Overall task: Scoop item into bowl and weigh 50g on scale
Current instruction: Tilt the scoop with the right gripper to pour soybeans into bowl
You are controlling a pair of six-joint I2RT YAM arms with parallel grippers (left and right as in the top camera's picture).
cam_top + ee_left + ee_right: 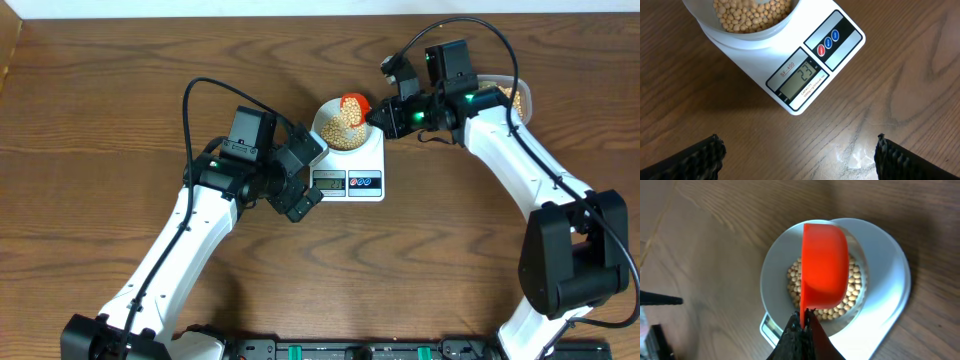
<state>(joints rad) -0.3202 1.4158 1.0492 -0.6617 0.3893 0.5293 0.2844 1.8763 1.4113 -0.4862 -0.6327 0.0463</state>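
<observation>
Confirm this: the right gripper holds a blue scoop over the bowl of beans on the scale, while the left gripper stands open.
Not blue. The right wrist view shows an orange-red scoop. The rest stands: the right gripper holds it over the bowl of beans on the scale, the left gripper open.

The scale sits in the middle of the table. The bowl stands on its 12 o'clock half, with beans in it. The scoop hangs over the bowl's 1 o'clock edge. A tub lies at 3 o'clock, well apart.
</observation>
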